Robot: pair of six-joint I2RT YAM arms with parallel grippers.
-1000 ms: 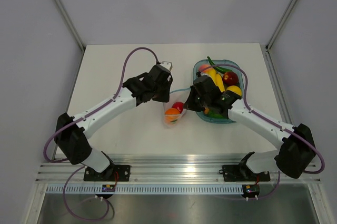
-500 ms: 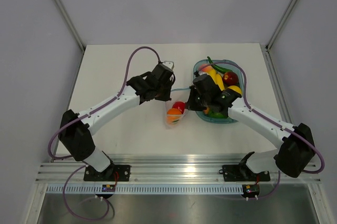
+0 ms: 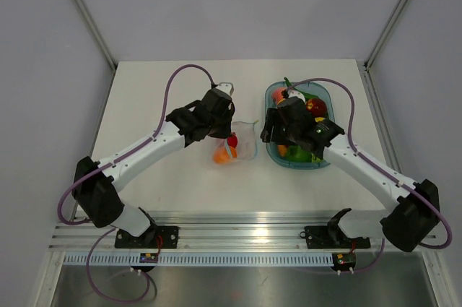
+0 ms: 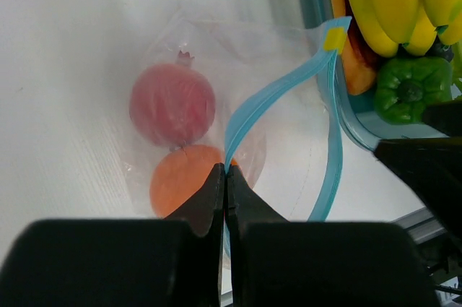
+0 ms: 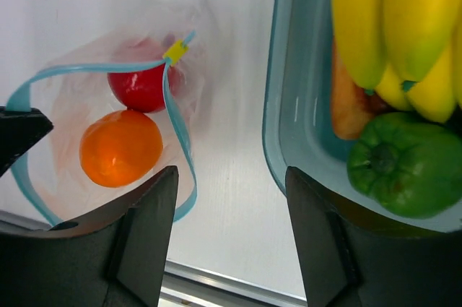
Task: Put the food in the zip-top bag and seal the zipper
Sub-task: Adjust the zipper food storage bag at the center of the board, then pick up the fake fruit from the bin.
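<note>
The blue-tinted tray (image 5: 289,119) is sitting on the surface (image 3: 159,90) just to the right of the zip-top bag (image 3: 234,146), with a narrow strip of bare surface between its rim and the bag. Yellow bananas (image 5: 390,11) and a green pepper (image 5: 401,166) are crowding the tray's near end, and an orange piece (image 5: 346,105) is lying tucked under the bananas.

The bag is hanging open between your two arms. The red fruit (image 4: 172,103) and the orange fruit (image 4: 184,188) are resting inside it, touching each other. The zipper (image 4: 274,90) is gaping: its two blue strips are bowing apart into a loop and meeting at a yellow tab (image 5: 174,52) on the side toward the tray.

Your left claw (image 4: 224,177) is pinching one zipper strip, fingers pressed together on it right above the orange fruit. Your right claw (image 5: 229,177) is hanging with its fingers spread wide and nothing between them, over the bare strip beside the tray rim. Its left finger (image 5: 148,206) is overlapping the bag's edge in the right wrist view; you cannot tell whether it is touching.
</note>
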